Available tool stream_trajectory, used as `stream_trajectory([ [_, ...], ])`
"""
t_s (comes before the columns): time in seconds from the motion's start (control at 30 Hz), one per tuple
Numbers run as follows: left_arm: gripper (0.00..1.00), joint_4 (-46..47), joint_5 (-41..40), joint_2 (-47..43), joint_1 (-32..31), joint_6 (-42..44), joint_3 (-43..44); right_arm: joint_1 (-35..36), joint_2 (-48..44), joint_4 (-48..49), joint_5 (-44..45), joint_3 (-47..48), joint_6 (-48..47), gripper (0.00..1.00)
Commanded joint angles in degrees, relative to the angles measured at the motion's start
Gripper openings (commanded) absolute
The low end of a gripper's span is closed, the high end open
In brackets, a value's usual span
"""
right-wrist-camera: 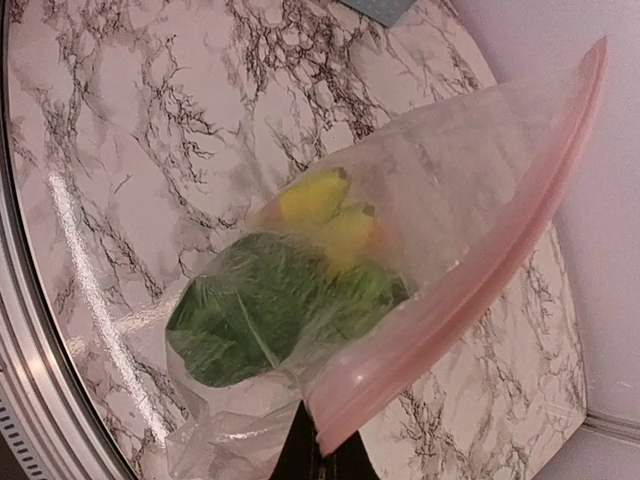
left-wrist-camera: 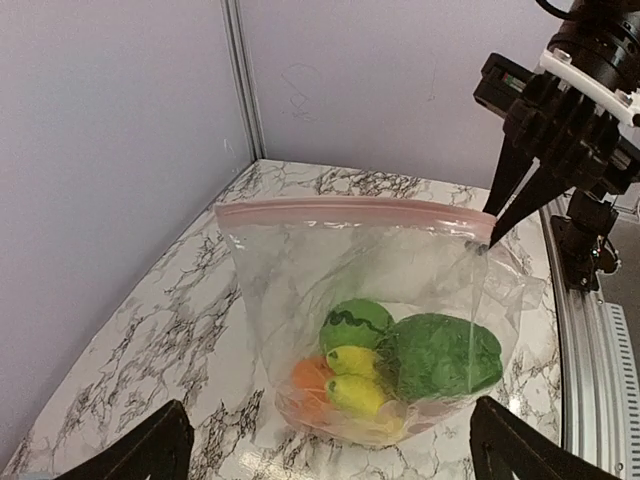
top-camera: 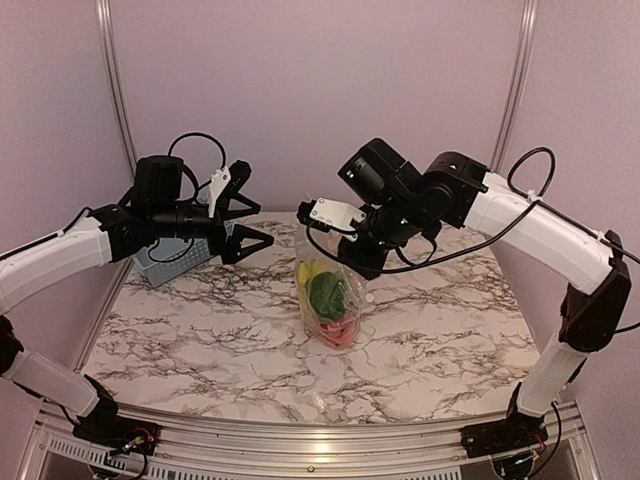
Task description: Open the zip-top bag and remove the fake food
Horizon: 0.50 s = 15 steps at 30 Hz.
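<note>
The clear zip-top bag [top-camera: 330,300] hangs upright over the middle of the table, its bottom at or just above the marble. Its pink zip strip [left-wrist-camera: 350,212] looks closed. My right gripper [top-camera: 365,268] is shut on one end of the strip; this also shows in the left wrist view [left-wrist-camera: 490,235] and the right wrist view [right-wrist-camera: 325,455]. Inside the bag is the fake food: a leafy green piece [left-wrist-camera: 440,355], a striped green piece [left-wrist-camera: 355,322], yellow pieces [left-wrist-camera: 355,385] and an orange piece [left-wrist-camera: 310,380]. My left gripper [top-camera: 255,205] is wide open and empty, left of the bag and facing it.
A blue lattice basket [top-camera: 165,262] stands at the table's back left, behind my left arm. Metal frame posts [top-camera: 115,90] and purple walls close in the back and sides. The table's rail edge [left-wrist-camera: 585,340] runs along the right of the left wrist view.
</note>
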Motion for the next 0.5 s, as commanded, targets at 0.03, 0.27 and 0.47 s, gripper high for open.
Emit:
stream_trajectory([
  [0.03,0.99,2.0,-0.6,-1.9,-1.3,10.6,-1.8,0.6,-4.8,2.3,2.4,-2.8,-8.3,0.00],
  [0.27,0.99,2.0,2.1,0.6,-2.5,14.0,0.6,1.0,-7.7,2.2,1.9,-5.3,-14.3,0.00],
  [0.47,0.99,4.1,2.8,3.1,-6.4,13.7,3.1,1.2,-7.4,2.5,1.8,-4.6,-15.9,0.00],
])
